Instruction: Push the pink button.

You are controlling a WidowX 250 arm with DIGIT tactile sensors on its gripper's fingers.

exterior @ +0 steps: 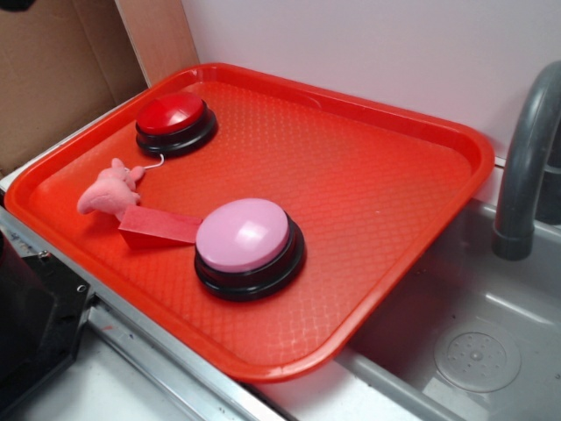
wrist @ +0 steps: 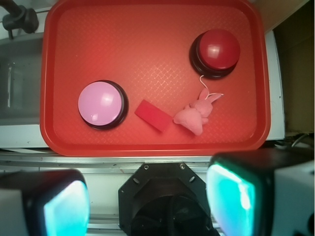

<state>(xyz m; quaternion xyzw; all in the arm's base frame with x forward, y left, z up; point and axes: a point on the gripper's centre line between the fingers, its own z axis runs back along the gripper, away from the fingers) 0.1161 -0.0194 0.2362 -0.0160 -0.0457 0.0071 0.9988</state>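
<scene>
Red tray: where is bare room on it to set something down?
The tray is bare on its half toward the faucet. Crowded: the other half, where pink button, red block, plush toy and red button sit.

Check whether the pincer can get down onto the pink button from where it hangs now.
Probably yes: the pincer hangs open above the tray's near edge, and nothing covers the pink button.

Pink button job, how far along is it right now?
Nothing looks done yet. The pink button sits untouched on the red tray. In hand: the gripper hangs high above the tray's near edge, fingers spread and empty. Left: move over the pink dome, descend and press it.
</scene>
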